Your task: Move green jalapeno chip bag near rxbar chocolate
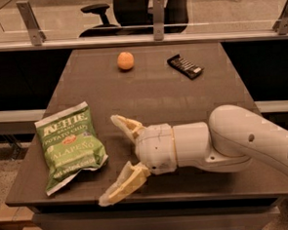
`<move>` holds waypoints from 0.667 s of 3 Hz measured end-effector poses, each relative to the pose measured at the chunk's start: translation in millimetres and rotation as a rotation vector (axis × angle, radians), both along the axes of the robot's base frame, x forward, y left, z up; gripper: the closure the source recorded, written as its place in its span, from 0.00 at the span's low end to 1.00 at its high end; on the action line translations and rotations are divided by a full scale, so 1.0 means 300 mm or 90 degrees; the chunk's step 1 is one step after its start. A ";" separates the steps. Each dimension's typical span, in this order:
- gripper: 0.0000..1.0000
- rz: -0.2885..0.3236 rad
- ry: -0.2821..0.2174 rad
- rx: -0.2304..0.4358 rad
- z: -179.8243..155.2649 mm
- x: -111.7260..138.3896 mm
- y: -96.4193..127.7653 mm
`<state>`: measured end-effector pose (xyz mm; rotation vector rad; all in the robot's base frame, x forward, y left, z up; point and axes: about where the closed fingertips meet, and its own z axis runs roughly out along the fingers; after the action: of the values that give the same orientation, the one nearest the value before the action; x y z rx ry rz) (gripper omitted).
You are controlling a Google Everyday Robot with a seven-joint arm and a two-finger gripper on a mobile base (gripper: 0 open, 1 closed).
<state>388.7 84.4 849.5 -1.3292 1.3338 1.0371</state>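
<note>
The green jalapeno chip bag lies flat at the front left of the dark table. The rxbar chocolate is a small black bar at the far right of the table, well away from the bag. My gripper comes in from the right at the table's front. It is open and empty. One finger points toward the bag's right edge and the other finger hangs near the front edge. The gripper's opening faces the bag, just to the right of it, not touching.
A round orange fruit sits at the far middle of the table, left of the bar. A rail with metal posts and an office chair stand behind the table. My white arm covers the front right.
</note>
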 end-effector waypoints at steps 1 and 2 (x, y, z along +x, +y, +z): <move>0.00 -0.024 -0.043 0.007 0.032 -0.057 0.077; 0.00 -0.044 -0.067 0.011 0.040 -0.057 0.139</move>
<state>371.5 126.1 861.4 -1.2981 1.2804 0.9168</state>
